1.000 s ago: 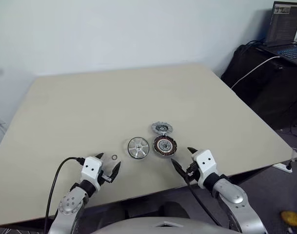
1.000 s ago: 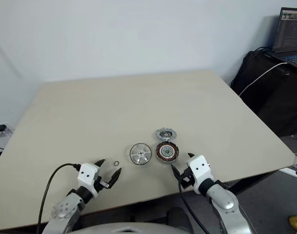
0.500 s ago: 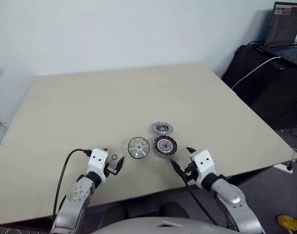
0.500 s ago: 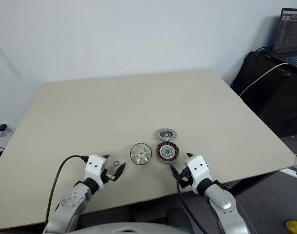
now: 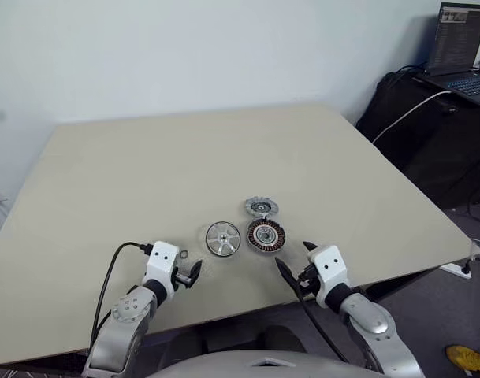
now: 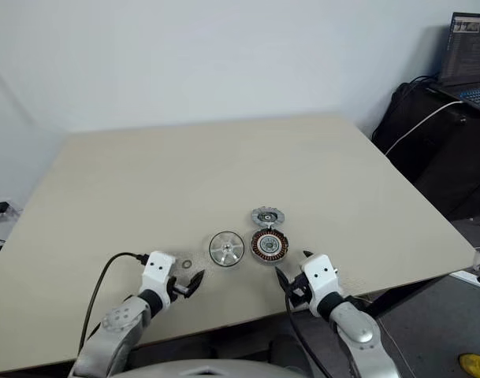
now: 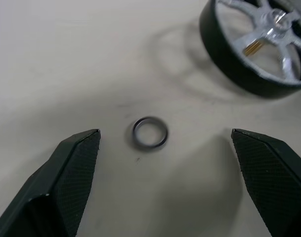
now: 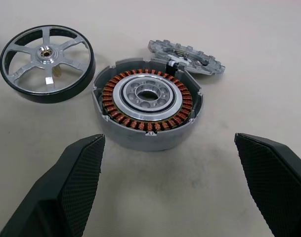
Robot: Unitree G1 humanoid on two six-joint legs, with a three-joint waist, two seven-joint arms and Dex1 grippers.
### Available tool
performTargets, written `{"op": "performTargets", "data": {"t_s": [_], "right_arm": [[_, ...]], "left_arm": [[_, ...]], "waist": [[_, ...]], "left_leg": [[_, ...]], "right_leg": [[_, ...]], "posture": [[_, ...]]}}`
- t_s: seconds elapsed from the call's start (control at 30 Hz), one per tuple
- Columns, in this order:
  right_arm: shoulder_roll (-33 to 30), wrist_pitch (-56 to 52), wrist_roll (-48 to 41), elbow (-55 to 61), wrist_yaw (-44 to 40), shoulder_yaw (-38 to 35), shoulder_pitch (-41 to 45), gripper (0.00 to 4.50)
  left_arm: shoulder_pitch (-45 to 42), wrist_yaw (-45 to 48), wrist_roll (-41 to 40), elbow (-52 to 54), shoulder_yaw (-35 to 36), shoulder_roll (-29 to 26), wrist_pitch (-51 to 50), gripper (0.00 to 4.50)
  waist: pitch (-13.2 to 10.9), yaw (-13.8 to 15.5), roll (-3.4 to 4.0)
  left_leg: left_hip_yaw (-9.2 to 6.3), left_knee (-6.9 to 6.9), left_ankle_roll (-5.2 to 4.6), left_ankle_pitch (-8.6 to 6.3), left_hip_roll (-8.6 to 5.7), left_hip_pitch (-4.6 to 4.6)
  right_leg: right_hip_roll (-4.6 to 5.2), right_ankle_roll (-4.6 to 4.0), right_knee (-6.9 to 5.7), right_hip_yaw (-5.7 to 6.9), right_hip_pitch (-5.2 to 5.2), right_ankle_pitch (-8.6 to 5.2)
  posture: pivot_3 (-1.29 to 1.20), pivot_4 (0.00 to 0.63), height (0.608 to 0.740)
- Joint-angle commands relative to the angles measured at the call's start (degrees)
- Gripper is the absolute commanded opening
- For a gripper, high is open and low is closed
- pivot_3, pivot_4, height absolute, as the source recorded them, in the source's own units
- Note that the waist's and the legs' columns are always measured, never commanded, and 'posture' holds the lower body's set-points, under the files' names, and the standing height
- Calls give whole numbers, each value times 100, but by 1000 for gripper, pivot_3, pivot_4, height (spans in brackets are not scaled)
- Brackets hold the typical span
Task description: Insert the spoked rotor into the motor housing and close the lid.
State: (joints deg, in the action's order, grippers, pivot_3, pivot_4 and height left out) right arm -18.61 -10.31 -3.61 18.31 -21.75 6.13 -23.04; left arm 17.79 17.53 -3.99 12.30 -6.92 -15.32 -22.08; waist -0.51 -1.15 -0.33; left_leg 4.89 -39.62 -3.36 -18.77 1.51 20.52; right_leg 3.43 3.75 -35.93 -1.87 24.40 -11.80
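Three round parts lie close together on the beige bench (image 5: 145, 173), just below the middle of the head frames. The spoked rotor (image 5: 223, 238) sits flat at the left of the group, with the motor housing (image 5: 266, 234) just beside it on the right, its copper windings facing up. The lid (image 5: 261, 208) lies just above the housing in the frame, touching its rim and resting slightly tilted against it in the right wrist view. A small dark ring (image 7: 150, 133) lies on the bench left of the rotor. The left pincer (image 5: 187, 272), at lower left, stands wide and empty with the ring between its fingertips (image 7: 76, 158). The right pincer (image 5: 291, 260), at lower centre-right, also stands wide and empty, pointing at the housing.
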Motion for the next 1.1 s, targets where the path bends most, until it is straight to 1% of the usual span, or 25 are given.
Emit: {"op": "performTargets", "data": {"t_s": [0.03, 0.17, 0.23, 0.47, 0.57, 0.67, 0.93, 1.0, 1.1], "right_arm": [[9, 98, -29, 169, 19, -87, 95, 4479], [12, 88, -37, 150, 5, -75, 148, 4479], [14, 85, -36, 138, -1, -63, 172, 4479], [42, 83, -30, 139, 15, -54, 216, 4479], [53, 94, -21, 153, 33, -64, 188, 4479], [69, 99, -16, 172, 66, -76, 164, 4500], [97, 105, -18, 171, 103, -73, 147, 4500], [98, 101, -15, 163, 98, -71, 160, 4500], [98, 92, -13, 161, 95, -66, 170, 4500]], "left_arm": [[-6, -76, 13, 282, 147, -34, -92, 4479], [-28, -115, -38, 293, 200, 20, -204, 4479], [-93, -115, -61, 250, 178, 59, -257, 4479], [-341, -151, -177, 74, 177, 264, -490, 4479], [-388, -181, -121, -13, 158, 262, -612, 4479], [-387, -191, -50, -40, 142, 205, -636, 3916], [-337, -199, 132, -30, 139, -8, -628, 1262], [-321, -200, 188, -56, 132, -54, -596, 682], [-293, -229, 131, -80, 236, 5, -503, 674]], "waist": [[0, -2, 0], [0, -2, 0], [0, -2, 0], [0, 2, -1], [0, -1, 0], [2, -2, 1], [4, -6, 4], [5, -7, 3], [7, -14, 5]], "left_leg": [[0, 0, 0, 0, 0, 0], [0, 0, 0, 0, 0, 0], [-1, 0, 0, 0, 0, 0], [-1, 0, 0, 0, -3, 1], [-1, 0, 0, 1, -4, 2], [-2, 0, 0, 1, -4, -2], [-2, 0, 0, 0, -3, -7], [-2, 0, 0, 0, -3, -7], [-3, 0, 1, 0, -2, -7]], "right_leg": [[0, 0, 0, 0, 0, 0], [2, -5, -1, 0, 1, 3], [2, -25, -1, 1, 0, 15], [2, -25, 0, 3, -2, 15], [0, -26, 0, 3, -8, 16], [0, -25, 0, 3, -10, 15], [1, -22, 1, 3, -9, 13], [2, -23, 1, 3, -10, 14], [2, -23, 0, 3, -9, 14]], "posture": [[0, 0, 740], [0, 0, 740], [0, 0, 740], [0, 0, 740], [0, 0, 740], [0, 0, 740], [0, 0, 740], [0, 0, 740], [0, 0, 740]]}}
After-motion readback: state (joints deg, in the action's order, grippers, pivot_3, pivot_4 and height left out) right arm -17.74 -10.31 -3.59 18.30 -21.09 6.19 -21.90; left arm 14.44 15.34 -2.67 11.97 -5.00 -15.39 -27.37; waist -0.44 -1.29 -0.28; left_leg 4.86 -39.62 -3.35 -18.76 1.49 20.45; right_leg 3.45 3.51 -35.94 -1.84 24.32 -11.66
